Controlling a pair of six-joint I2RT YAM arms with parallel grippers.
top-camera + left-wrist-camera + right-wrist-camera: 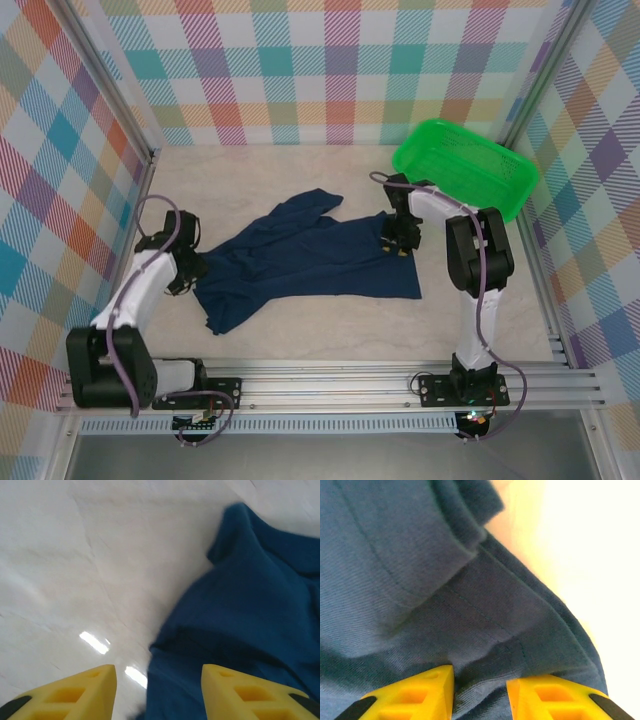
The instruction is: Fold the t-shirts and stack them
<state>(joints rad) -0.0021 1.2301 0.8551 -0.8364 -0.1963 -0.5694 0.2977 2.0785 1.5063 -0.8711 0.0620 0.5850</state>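
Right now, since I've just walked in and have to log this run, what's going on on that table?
Two robot arms are working on one dark navy t-shirt, which lies spread but rumpled on the table, not yet folded. The left gripper is open at the shirt's left edge, one finger over bare table, one over cloth. The right gripper is low on the shirt's right edge; whether it has pinched the fabric is unclear. A green basket sits far right.

lab test cell, plaid backdrop walls, aluminium frame rails
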